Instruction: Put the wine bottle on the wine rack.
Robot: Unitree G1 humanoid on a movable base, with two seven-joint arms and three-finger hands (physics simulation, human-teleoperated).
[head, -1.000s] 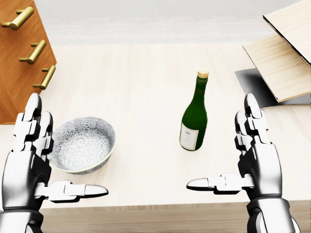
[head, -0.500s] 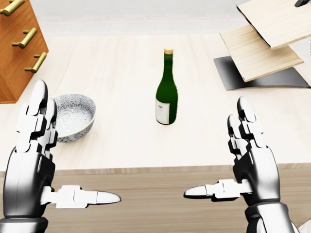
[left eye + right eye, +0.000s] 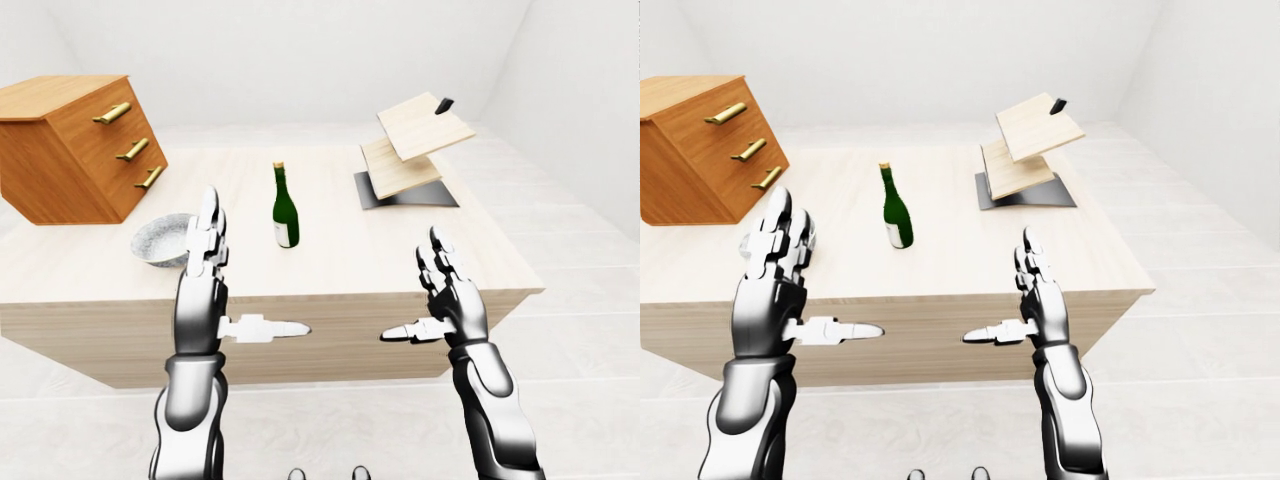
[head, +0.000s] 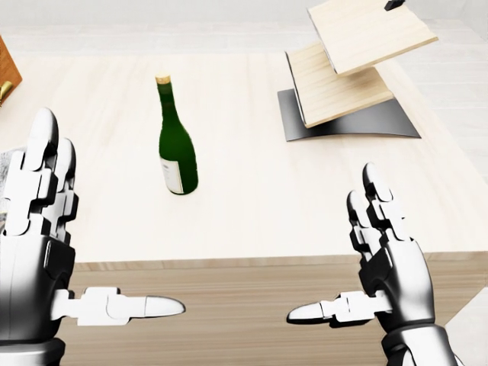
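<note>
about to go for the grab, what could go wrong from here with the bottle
The wine bottle stands upright and narrow on the table, so a sideways nudge from an open right hand or left hand could topple it. The wine rack has slanted boards, so the bottle might slide off if set down badly.

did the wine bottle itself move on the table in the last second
No. The wine bottle slid left in the head view, but the wine rack and the table shifted with it, so the camera moved.

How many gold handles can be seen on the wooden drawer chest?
3, one above another on the slanted face of the drawer chest at the left-eye view's left: top handle, middle handle, bottom handle. Its other faces may hide more.
</note>
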